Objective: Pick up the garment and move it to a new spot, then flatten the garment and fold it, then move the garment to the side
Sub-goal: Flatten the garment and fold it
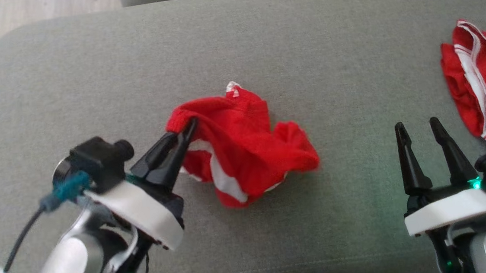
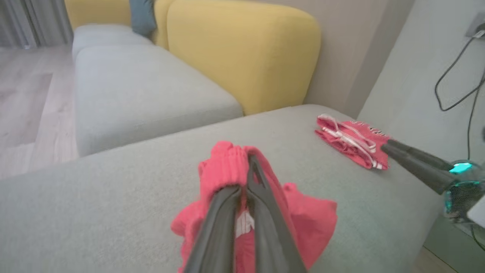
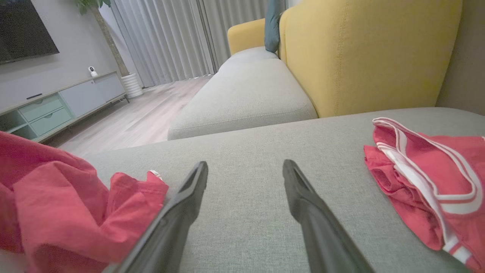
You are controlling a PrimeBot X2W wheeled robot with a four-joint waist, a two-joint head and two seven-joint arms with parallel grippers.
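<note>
I read the left gripper (image 1: 190, 125) as clenched on the upper left edge of the crumpled red garment (image 1: 248, 149), which lies near the middle of the grey cushion (image 1: 305, 40). The right gripper (image 1: 418, 126) has its fingers spread and grasps nothing. It sits well apart from that garment, near a second red garment (image 1: 482, 87) with white stripes at the right.

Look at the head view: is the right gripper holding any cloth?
No: the right gripper stands open and empty over the grey cushion, clear of the crumpled red garment and the second red garment.
</note>
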